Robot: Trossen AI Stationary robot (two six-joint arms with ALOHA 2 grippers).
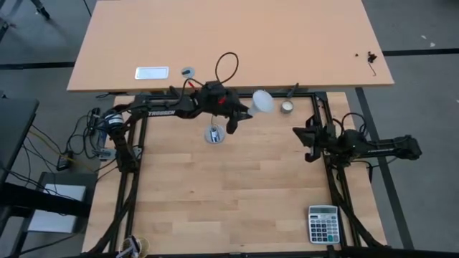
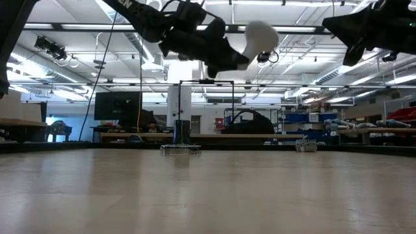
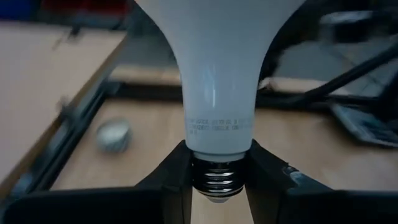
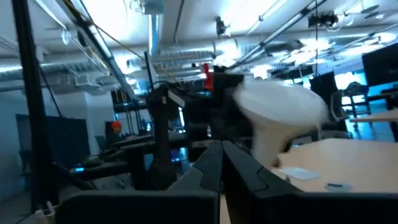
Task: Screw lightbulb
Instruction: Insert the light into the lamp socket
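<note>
— White lightbulb (image 3: 217, 68): where is it?
— Up off the table (image 1: 237, 193), pinched by the left tool (image 3: 219, 177). Both dark fingers (image 3: 174, 177) press on its metal screw thread, and the wide head points away from the wrist, toward the cream puck (image 1: 287, 107).
— How far apart are the fingers?
— Only as wide as the screw thread between them.
— And below?
— A grey socket (image 1: 214, 135) sits on the table, just under the left arm.
— The other arm?
— The right tool (image 4: 222, 152) hangs at the table's right side, well apart, fingers pressed together on nothing. A calculator (image 1: 323, 223) lies at the near right corner.
</note>
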